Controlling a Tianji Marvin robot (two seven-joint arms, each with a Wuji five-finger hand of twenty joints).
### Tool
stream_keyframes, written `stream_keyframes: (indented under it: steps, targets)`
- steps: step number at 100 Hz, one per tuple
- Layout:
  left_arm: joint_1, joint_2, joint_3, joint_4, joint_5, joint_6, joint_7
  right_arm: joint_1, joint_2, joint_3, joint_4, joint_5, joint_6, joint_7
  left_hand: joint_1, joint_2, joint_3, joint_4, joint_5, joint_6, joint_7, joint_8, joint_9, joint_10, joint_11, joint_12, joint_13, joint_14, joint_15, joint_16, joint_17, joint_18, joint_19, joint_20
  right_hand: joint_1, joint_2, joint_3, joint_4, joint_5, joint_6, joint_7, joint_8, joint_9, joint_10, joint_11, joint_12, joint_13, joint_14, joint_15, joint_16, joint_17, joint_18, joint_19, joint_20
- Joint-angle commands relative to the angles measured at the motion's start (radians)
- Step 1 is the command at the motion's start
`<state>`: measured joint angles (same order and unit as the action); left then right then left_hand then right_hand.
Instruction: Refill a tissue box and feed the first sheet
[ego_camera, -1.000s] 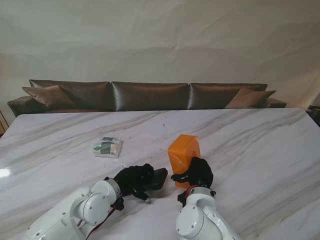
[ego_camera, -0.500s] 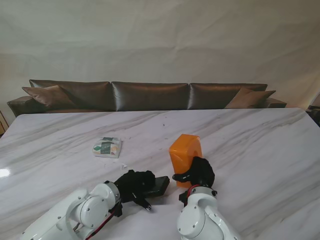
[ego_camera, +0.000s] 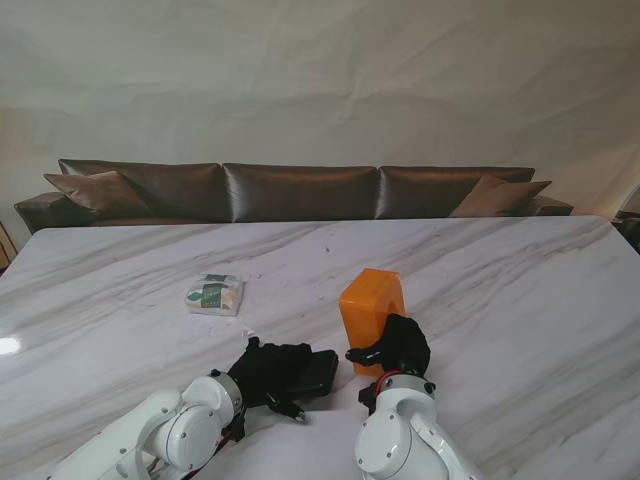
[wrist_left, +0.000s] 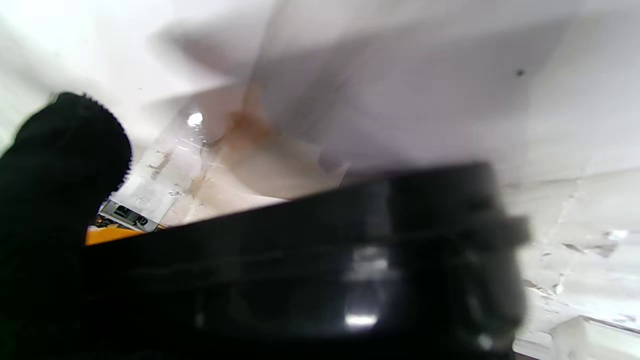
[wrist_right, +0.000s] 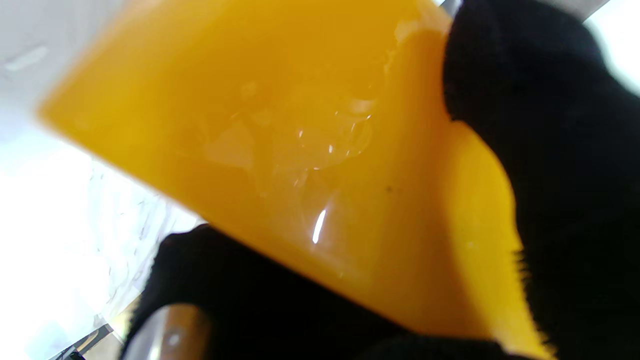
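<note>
Stand view: left gloved hand down at the tabletop (ego_camera: 520, 290), opening at the black lid, right one closed on the orange tissue box above the tabletop.

Left robot hand (ego_camera: 268, 370) low and flat, fingers opening at the black lid (ego_camera: 312, 373), which lies flat with its long axis running roughly left to right, far end near the orange box. Right robot hand (ego_camera: 395, 345) clamped around the near side of the orange tissue box (ego_camera: 370, 300), standing tilted on the marble, long axis pointing up; right wrist view filled with orange wall (wrist_right: 310, 165) between black fingers (wrist_right: 550, 150). Tissue pack (ego_camera: 214, 294) lying flat, well apart to the far left. Broad bare marble to the right and far side; near edge close under the arms. Left wrist view blurred, lid (wrist_left: 300, 280) across it.
</note>
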<state>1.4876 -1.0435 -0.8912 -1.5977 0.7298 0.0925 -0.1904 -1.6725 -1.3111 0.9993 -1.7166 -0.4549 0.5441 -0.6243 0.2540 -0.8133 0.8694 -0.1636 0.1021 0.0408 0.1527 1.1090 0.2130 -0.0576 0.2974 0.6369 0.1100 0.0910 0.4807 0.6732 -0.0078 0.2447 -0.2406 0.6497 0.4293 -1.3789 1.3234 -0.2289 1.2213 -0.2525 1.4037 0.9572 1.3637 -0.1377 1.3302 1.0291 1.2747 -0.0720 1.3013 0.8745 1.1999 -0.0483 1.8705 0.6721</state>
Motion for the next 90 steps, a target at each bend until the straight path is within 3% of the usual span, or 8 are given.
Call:
stream_keyframes:
  steps: [1,10,21,28,43,62,75,90]
  targets:
    - [0.011,-0.005,0.006,0.029,0.006,0.011,-0.016,-0.007,0.0,0.003,-0.006,-0.001,-0.005,0.013,-0.054,0.011,0.039,-0.049,-0.01,0.001,-0.039,-0.075,-0.07,0.02,-0.119,-0.018,-0.02,0.069,-0.105,-0.114,-0.036,0.054,1.192,-0.038,0.07,0.098,0.199,0.098,0.028,0.055,0.022,0.015,0.081,0.059,0.077,0.005,0.039,0.064,0.426,0.034,0.026,-0.143,0.223,-0.009]
    - [0.008,-0.006,0.014,0.029,0.012,0.015,-0.009,-0.01,0.0,0.006,-0.008,-0.001,-0.005,0.013,-0.078,0.009,0.057,-0.062,0.0,0.018,-0.069,-0.226,-0.098,0.03,-0.228,-0.051,-0.037,0.074,-0.242,-0.208,-0.055,0.082,1.125,-0.089,0.071,0.099,0.199,0.099,0.028,0.055,0.023,0.016,0.081,0.059,0.077,0.005,0.038,0.065,0.427,0.034,0.026,-0.144,0.223,-0.009]
    - [0.002,-0.004,0.024,0.029,0.01,0.022,-0.019,-0.012,0.002,0.009,-0.01,-0.004,-0.004,0.016,-0.187,0.0,0.162,-0.093,0.013,0.035,-0.103,-0.434,-0.093,0.049,-0.275,-0.274,-0.075,0.101,-0.399,-0.302,-0.08,0.119,1.027,-0.168,0.071,0.097,0.2,0.099,0.028,0.057,0.024,0.016,0.081,0.059,0.077,0.005,0.039,0.064,0.427,0.034,0.026,-0.145,0.223,-0.008]
    - [-0.001,-0.004,0.028,0.033,0.006,0.023,-0.021,-0.013,0.002,0.01,-0.009,-0.003,-0.004,0.017,-0.25,-0.013,0.231,-0.108,0.019,0.044,-0.123,-0.516,-0.097,0.058,-0.294,-0.361,-0.092,0.126,-0.453,-0.34,-0.087,0.137,0.986,-0.201,0.072,0.099,0.2,0.099,0.028,0.057,0.024,0.016,0.081,0.06,0.078,0.006,0.039,0.063,0.427,0.034,0.026,-0.145,0.223,-0.008]
    - [0.004,-0.006,0.025,0.032,-0.003,0.024,-0.018,-0.011,0.002,0.01,-0.006,0.0,-0.006,0.018,-0.27,-0.012,0.25,-0.113,0.024,0.051,-0.139,-0.631,-0.108,0.077,-0.311,-0.468,-0.103,0.152,-0.494,-0.495,-0.09,0.162,0.917,-0.255,0.071,0.099,0.198,0.1,0.028,0.057,0.024,0.016,0.081,0.06,0.078,0.007,0.038,0.064,0.428,0.033,0.026,-0.145,0.223,-0.007]
    - [0.041,-0.012,-0.023,-0.012,0.004,0.022,0.013,0.001,-0.002,0.005,-0.005,0.017,-0.016,0.015,-0.258,0.007,0.222,-0.109,0.026,0.048,-0.15,-0.658,-0.107,0.07,-0.309,-0.478,-0.101,0.152,-0.485,-0.504,-0.086,0.159,0.92,-0.258,0.07,0.101,0.197,0.1,0.028,0.057,0.024,0.016,0.081,0.06,0.078,0.008,0.038,0.065,0.428,0.033,0.026,-0.145,0.223,-0.007]
    - [0.078,-0.024,-0.071,-0.05,0.008,0.002,0.077,0.015,-0.006,0.004,-0.005,0.054,-0.033,0.021,-0.237,0.026,0.184,-0.101,0.026,0.04,-0.142,-0.685,-0.101,0.054,-0.294,-0.424,-0.097,0.145,-0.454,-0.414,-0.062,0.129,1.02,-0.207,0.07,0.111,0.193,0.1,0.026,0.056,0.023,0.016,0.081,0.06,0.078,0.008,0.038,0.065,0.428,0.033,0.026,-0.145,0.223,-0.007]
    - [0.113,-0.041,-0.112,-0.089,-0.016,-0.042,0.154,0.037,-0.016,0.002,0.001,0.11,-0.048,0.025,-0.221,0.031,0.163,-0.098,0.018,0.033,-0.107,-0.616,-0.096,0.044,-0.268,-0.326,-0.067,0.143,-0.369,-0.328,-0.035,0.107,1.111,-0.159,0.07,0.118,0.188,0.101,0.024,0.056,0.023,0.017,0.081,0.06,0.077,0.008,0.038,0.065,0.427,0.033,0.026,-0.145,0.223,-0.007]
